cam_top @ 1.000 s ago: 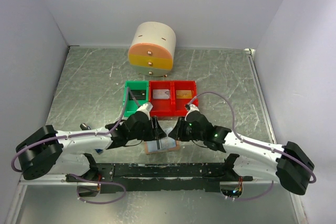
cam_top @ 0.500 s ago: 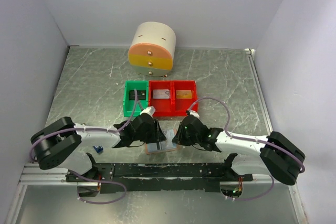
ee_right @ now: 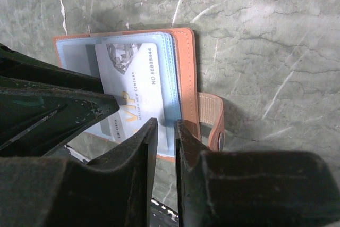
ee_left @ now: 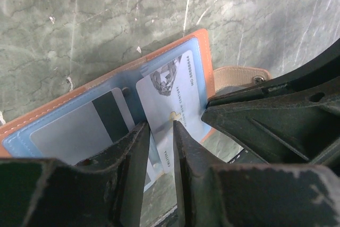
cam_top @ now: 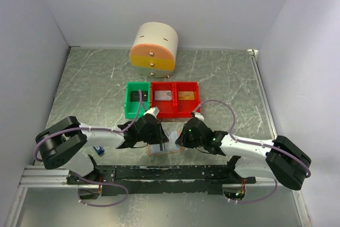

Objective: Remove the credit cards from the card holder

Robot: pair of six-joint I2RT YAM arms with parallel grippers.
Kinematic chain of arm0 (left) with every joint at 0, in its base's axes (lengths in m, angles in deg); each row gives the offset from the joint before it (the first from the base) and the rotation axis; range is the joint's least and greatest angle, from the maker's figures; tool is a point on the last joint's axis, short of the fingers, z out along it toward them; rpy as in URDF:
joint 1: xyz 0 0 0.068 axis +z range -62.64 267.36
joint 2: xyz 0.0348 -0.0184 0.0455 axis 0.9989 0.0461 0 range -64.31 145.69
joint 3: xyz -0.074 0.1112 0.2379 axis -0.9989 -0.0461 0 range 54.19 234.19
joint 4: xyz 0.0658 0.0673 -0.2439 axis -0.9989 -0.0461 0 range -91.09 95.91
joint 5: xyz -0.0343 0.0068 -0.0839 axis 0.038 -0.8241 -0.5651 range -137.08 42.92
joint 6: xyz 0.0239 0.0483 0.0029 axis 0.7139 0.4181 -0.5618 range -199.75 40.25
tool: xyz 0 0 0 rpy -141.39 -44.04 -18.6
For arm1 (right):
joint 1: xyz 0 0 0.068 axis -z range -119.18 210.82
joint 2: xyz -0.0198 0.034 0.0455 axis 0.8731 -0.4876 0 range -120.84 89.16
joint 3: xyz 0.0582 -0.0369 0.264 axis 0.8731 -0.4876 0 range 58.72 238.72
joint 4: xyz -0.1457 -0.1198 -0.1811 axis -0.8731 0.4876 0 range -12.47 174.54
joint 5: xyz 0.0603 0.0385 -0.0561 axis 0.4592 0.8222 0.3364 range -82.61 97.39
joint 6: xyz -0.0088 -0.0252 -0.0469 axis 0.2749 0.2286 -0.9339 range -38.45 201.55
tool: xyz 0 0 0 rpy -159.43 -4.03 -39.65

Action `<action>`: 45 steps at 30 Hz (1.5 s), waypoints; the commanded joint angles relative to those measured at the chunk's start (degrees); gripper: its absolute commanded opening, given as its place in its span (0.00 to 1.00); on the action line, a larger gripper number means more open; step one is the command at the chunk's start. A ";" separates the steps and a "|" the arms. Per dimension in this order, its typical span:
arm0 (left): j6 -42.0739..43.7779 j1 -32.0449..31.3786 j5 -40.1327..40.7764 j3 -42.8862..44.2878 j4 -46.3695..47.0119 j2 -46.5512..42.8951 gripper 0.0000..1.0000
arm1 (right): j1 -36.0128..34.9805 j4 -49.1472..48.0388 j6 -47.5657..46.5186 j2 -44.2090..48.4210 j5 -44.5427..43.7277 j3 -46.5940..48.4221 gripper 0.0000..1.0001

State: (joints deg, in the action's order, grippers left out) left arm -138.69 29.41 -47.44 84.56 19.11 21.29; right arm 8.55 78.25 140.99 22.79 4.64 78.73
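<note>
The left end effector (ee_left: pixel 159 128), jaws narrow, straddled a credit card (ee_left: pixel 178 94) jutting from the tan card holder (ee_left: pixel 58 134); the right end effector (ee_right: pixel 166 126), also narrow, sat over its strap-side edge.

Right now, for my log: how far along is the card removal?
Done: maybe two cards in red bins. In hand: left jaws straddle a VIP card partly out of the card holder, right jaws at its edge. Left: it and a pocketed card.

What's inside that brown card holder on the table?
In the card holder's clear sleeves: a pale printed card and a second card with a dark stripe. The left gripper covers their lower edges; any cards underneath are hidden.
</note>
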 commanded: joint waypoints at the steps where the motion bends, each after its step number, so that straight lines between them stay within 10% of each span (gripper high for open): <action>1: 0.82 -0.22 -1.79 -0.09 1.96 -1.80 0.34 | 0.33 2.19 -1.54 -0.39 -0.09 1.26 0.20; 45: -1.81 0.03 -0.54 -1.20 4.13 -1.08 0.32 | 5.50 -1.17 -7.79 -1.13 6.57 4.21 0.28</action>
State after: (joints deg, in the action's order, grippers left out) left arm -140.54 29.41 -48.80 83.57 22.27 21.82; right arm 13.64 78.38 134.04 21.26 10.66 82.45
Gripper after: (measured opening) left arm 0.321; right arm 0.273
